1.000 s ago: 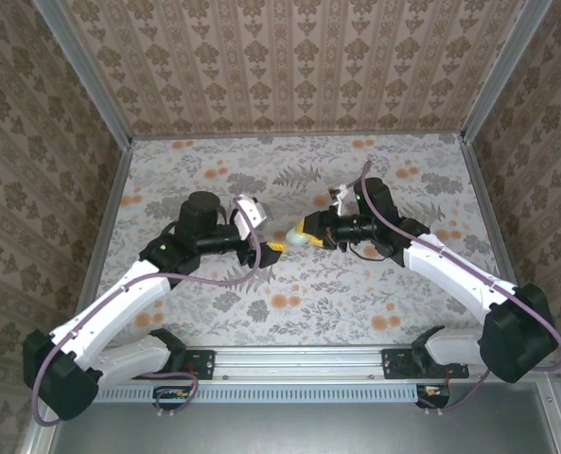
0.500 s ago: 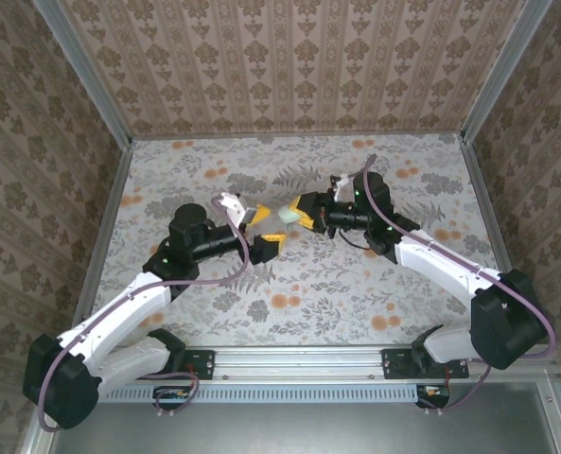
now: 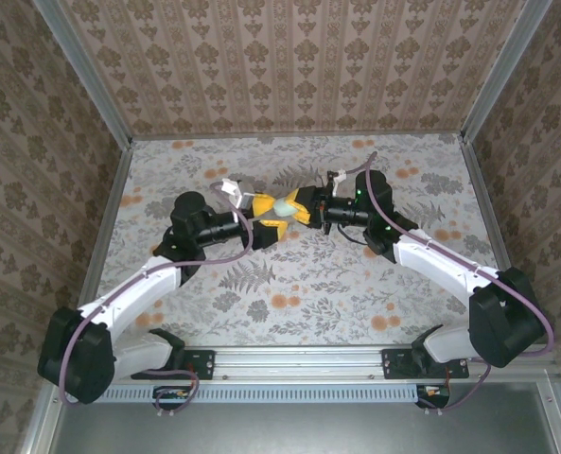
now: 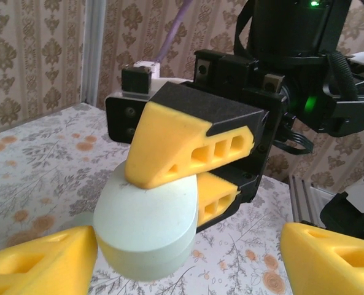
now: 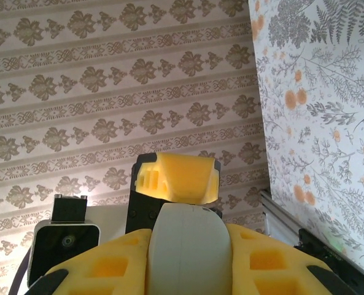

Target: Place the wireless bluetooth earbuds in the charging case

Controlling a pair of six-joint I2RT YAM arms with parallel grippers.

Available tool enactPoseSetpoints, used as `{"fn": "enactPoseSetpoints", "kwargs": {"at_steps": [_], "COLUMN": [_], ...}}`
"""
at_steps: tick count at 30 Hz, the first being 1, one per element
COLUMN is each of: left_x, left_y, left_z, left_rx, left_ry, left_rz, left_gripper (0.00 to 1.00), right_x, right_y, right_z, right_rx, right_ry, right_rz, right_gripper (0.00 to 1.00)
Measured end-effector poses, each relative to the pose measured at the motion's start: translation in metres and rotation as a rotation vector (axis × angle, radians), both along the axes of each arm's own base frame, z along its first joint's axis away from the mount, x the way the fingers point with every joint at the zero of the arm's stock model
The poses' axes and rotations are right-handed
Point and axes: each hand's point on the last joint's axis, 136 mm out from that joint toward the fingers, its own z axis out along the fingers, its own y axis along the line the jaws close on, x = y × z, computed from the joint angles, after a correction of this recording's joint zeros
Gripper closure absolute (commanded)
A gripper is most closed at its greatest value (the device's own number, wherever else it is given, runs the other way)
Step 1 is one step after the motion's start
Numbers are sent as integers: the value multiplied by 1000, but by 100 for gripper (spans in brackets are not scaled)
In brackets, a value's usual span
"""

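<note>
The right gripper [image 3: 304,206] grips the pale round charging case [image 3: 285,205] from 3 o'clock, holding it in the air above the tabletop [image 3: 356,284], slightly toward 12 o'clock from its centre. The left gripper [image 3: 267,215] faces it from 9 o'clock, jaws wide on either side of the case.

The right gripper [image 3: 297,206], clamped on the charging case [image 3: 285,204], was carried away from the arm bases, farther up the table [image 3: 356,284] and a little leftward. The left gripper [image 3: 271,216] was moved up the table as well and turned toward it, so the gap between the two was closed. Its spread fingers, earlier kept apart from the charging case, were brought to either side of it.
</note>
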Motion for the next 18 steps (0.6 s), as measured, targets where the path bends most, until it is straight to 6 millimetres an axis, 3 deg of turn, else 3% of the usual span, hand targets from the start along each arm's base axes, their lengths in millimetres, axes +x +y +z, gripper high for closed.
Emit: {"fn": "enactPoseSetpoints", "kwargs": {"at_steps": [10, 18], "left_x": [7, 13], "left_y": [-2, -2], "left_z": [3, 1], "left_rx": [-42, -51], "left_ry": [9, 16], "left_rz": [-26, -27], "left_gripper": [33, 31], "right_x": [-1, -2], "right_y": [1, 1], "right_z": [2, 12], "right_rx": [12, 24], "right_ry": [10, -7], "right_rz": [2, 4], "right_gripper": [80, 81]}}
